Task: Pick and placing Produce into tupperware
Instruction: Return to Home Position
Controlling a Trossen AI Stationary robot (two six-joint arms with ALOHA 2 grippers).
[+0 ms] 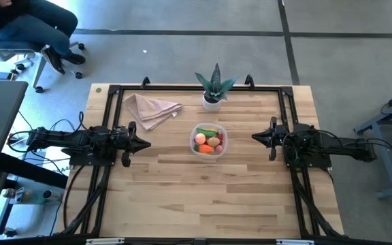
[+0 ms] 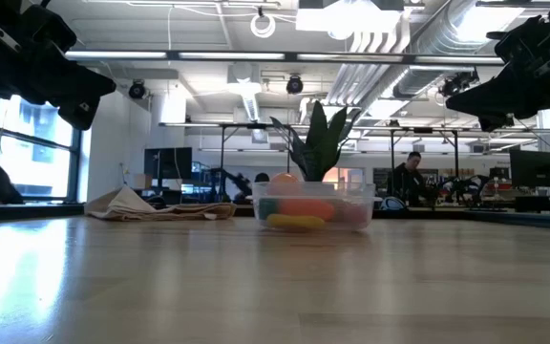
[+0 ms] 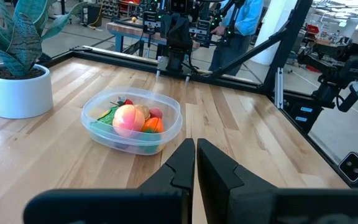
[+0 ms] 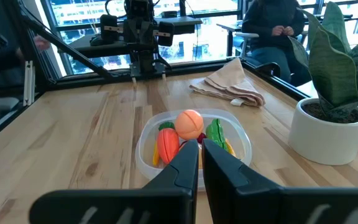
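Tupperware point(image 1: 193, 136) holding produce point(image 1: 208, 142) lies straight ahead of our left gripper point(image 1: 146, 143) and right gripper point(image 1: 254, 137), both closed empty, nearer the right one.

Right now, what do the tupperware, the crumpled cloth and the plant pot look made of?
Tupperware: clear, glossy plastic; the toy produce shows through its wall. Cloth: soft beige fabric, matte, lying in loose folds. Plant pot: smooth white, faintly shiny, likely ceramic or plastic; the look leaves that open.
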